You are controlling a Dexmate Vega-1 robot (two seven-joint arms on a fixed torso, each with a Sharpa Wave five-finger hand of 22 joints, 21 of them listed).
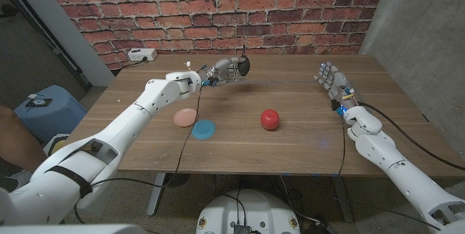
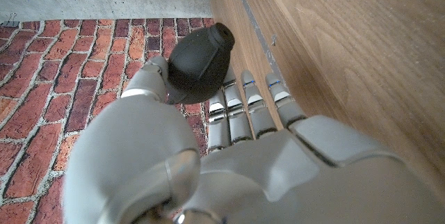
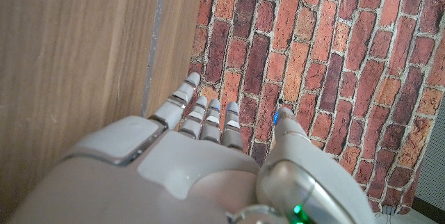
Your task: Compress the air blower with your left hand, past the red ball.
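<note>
Left hand (image 1: 227, 70) grips air blower (image 1: 243, 65), nozzle pointing up.

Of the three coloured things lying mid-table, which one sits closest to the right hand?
The red ball: it lies apart, toward the right hand. The pink disc and blue disc lie further left.

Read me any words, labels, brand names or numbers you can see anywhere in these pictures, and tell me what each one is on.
No text can be read.
Blue container on the floor beside the table: it has a white patch on top, too small and blurred to read.
Air blower, red ball, table: no markings visible.
</note>
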